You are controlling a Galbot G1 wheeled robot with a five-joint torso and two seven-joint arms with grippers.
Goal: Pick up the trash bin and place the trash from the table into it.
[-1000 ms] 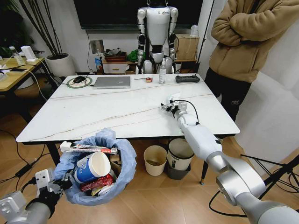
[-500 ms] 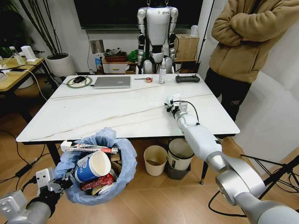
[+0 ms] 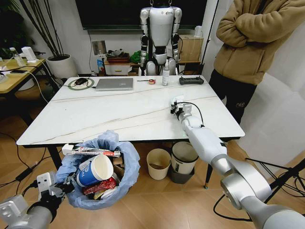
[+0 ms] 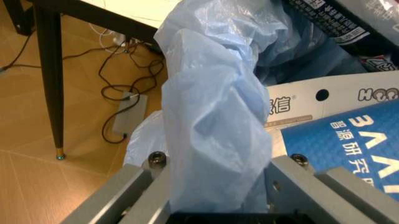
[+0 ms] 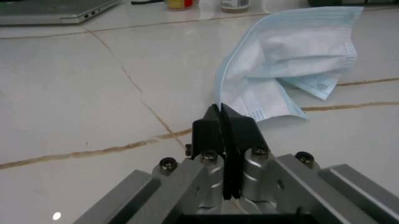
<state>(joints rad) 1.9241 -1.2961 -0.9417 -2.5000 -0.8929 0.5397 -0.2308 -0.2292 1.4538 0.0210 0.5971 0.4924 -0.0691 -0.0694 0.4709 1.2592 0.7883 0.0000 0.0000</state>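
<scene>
Inside trash bin (image 3: 125, 179) (blue-lined): blue "3A" cup (image 3: 94, 170)

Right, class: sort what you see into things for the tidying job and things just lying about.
Job: trash bin, gripped by left pincer; face mask, pinched in right pincer; table; paper cup and red wrapper inside the bin.
Lying about: laptop; spray bottle; cream bin and white bin under the table.
</scene>
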